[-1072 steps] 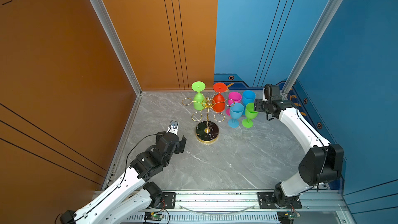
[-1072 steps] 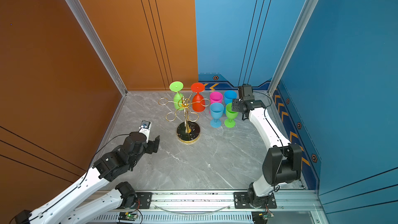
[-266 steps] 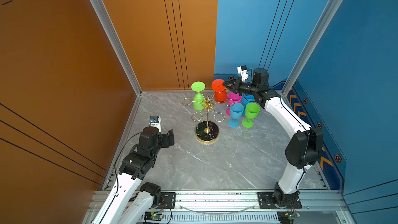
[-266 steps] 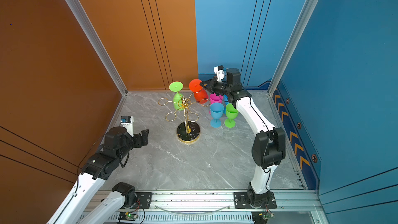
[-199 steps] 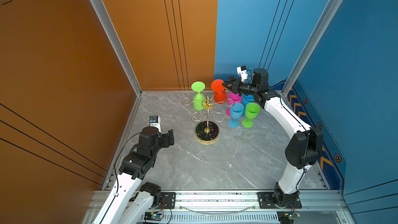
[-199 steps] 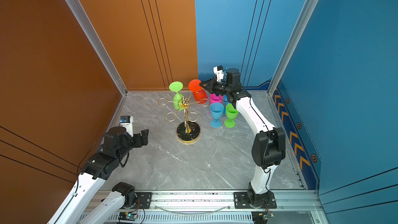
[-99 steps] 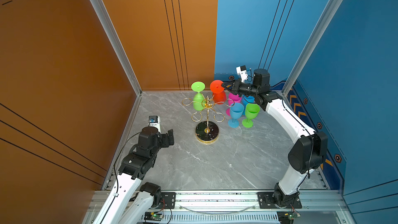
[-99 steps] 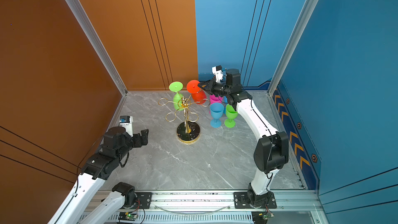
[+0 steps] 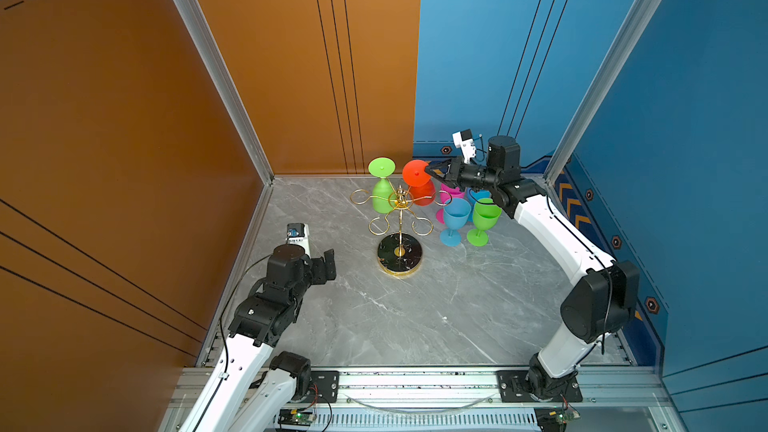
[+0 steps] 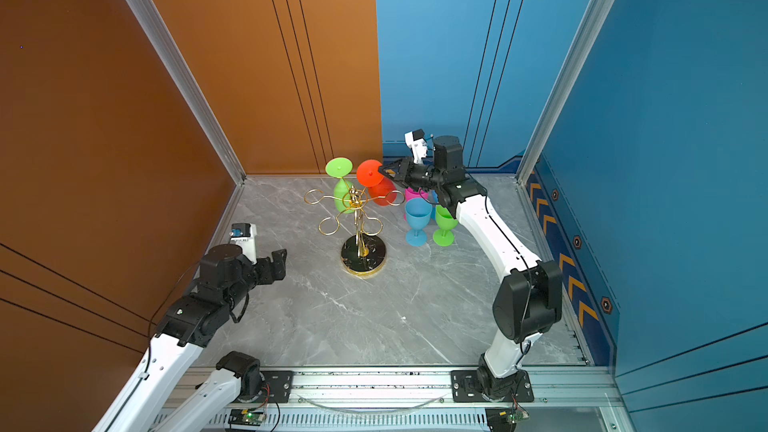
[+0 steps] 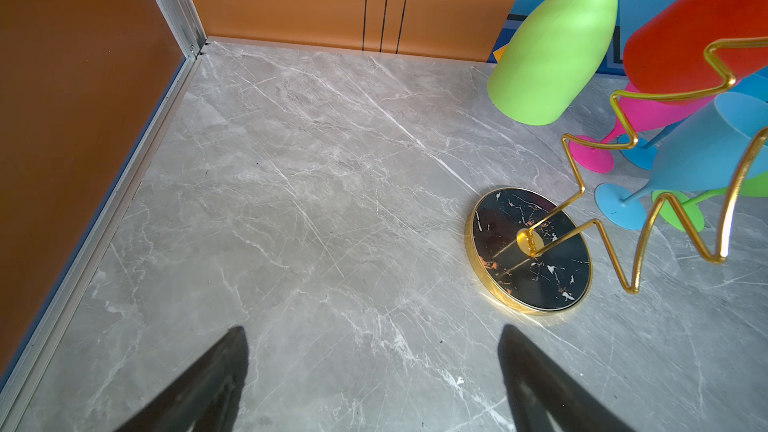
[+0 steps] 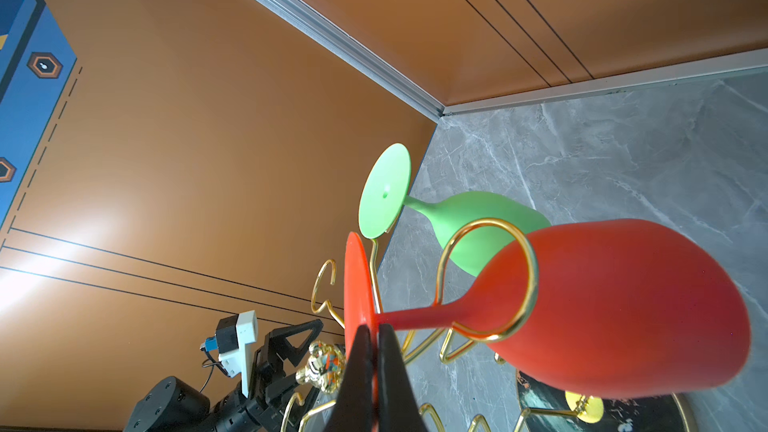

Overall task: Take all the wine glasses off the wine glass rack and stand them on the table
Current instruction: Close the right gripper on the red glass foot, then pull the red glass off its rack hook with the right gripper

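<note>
Right gripper [image 9: 429,169] has left the standing glasses, now at rack top: jaws pinch the red wine glass [image 9: 417,174] by its foot rim; glass hangs inverted, tilted, in a loop of the wine glass rack [image 9: 400,252]. Left gripper [image 11: 372,330], jaws spread, empty, near rack base. Pink glass [image 9: 451,192] beyond rack mostly hidden by right arm [image 9: 552,230]; blue glass [image 9: 456,218] and green glass [image 9: 485,218] stand beside rack.

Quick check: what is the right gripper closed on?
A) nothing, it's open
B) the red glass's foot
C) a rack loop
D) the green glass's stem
B: in the right wrist view the right gripper pinches the edge of the red glass at its flat foot.
</note>
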